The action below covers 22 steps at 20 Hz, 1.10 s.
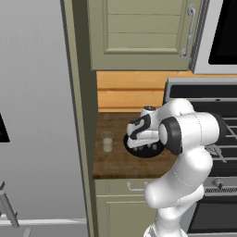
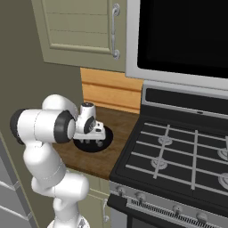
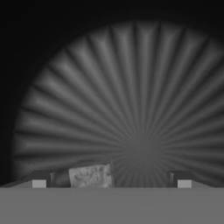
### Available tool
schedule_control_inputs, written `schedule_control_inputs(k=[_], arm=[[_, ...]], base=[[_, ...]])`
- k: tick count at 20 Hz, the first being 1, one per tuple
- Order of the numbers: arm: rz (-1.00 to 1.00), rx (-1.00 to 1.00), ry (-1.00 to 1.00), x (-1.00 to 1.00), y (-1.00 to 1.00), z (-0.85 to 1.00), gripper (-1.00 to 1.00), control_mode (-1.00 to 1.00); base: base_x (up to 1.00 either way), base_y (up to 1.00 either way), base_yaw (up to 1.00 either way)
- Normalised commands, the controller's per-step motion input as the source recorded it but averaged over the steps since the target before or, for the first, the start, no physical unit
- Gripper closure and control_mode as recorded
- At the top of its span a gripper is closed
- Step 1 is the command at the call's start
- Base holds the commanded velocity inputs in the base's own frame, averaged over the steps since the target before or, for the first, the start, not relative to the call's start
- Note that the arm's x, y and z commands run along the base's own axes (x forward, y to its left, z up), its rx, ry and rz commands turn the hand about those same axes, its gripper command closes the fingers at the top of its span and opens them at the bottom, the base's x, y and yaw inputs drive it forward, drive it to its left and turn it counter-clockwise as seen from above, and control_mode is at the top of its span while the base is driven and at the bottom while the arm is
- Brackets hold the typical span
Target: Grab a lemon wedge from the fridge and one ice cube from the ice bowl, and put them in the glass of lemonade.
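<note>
Both base views are evenly and softly lit, flat and sharp, without glare or hard shadows. The hand view is dim and grey, fading to black at its upper corners.

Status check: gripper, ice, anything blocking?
Gripper open, down inside ice bowl. Ice cube between fingertips, ungripped. Glass of lemonade beside bowl. No obstruction seen.

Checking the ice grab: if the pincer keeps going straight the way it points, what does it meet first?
Probably the ice cube between the open pincer fingertips, lying nearer one of them; just beyond is the ribbed floor of the ice bowl. Depth is hard to judge.
</note>
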Motion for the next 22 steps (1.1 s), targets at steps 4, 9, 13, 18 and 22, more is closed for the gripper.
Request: schedule_control_inputs(k=[4,9,13,18,22], arm=[[0.0,0.0,0.0,0.12,0.0,-0.16,-1.0,-1.0],[0.0,0.0,0.0,0.09,0.0,-0.2,-1.0,-1.0],[0.0,0.0,0.0,0.04,0.0,-0.19,1.0,-1.0],[0.0,0.0,0.0,0.0,0.0,-0.08,1.0,-1.0],[0.0,0.0,0.0,-0.03,0.0,-0.04,1.0,-1.0]], base=[[0.0,0.0,0.0],[0.0,0.0,0.0],[0.0,0.0,0.0],[0.0,0.0,0.0],[0.0,0.0,0.0]])
